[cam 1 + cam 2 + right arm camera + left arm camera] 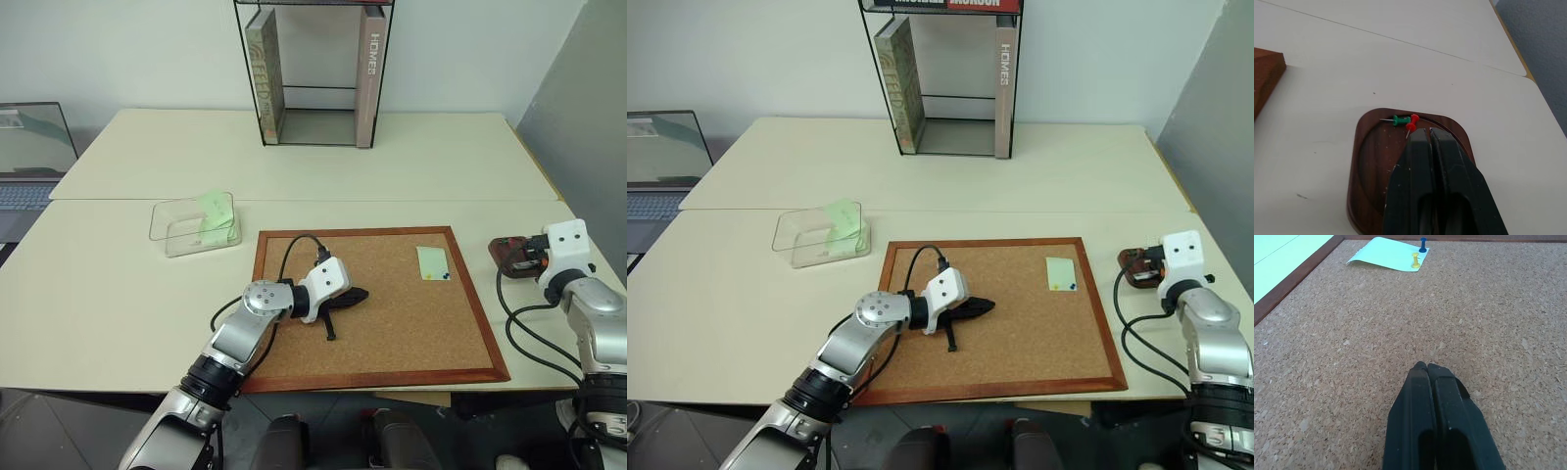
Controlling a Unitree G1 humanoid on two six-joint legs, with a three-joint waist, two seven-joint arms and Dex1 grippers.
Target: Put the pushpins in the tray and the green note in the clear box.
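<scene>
A pale green note point(1386, 253) lies on the cork board point(392, 333), held down by a blue pushpin point(1422, 244) and a yellow pushpin point(1415, 260). My left gripper point(1426, 366) rests shut and empty on the cork, a short way from that note. Another green note point(216, 211) stands inside the clear box point(176, 233) at the left. To the right of the board sits the dark reddish-brown tray point(1371, 161), holding a green pushpin point(1399, 119) and a red pushpin point(1414, 119). Over the tray hangs my right gripper point(1429, 131), shut, its tips right beside the red pin.
A black wire book rack point(313, 73) with two books stands at the back centre. A laptop point(34, 157) sits at the far left. The table's right edge point(588, 235) runs just to the right of the tray. Cables trail from both wrists.
</scene>
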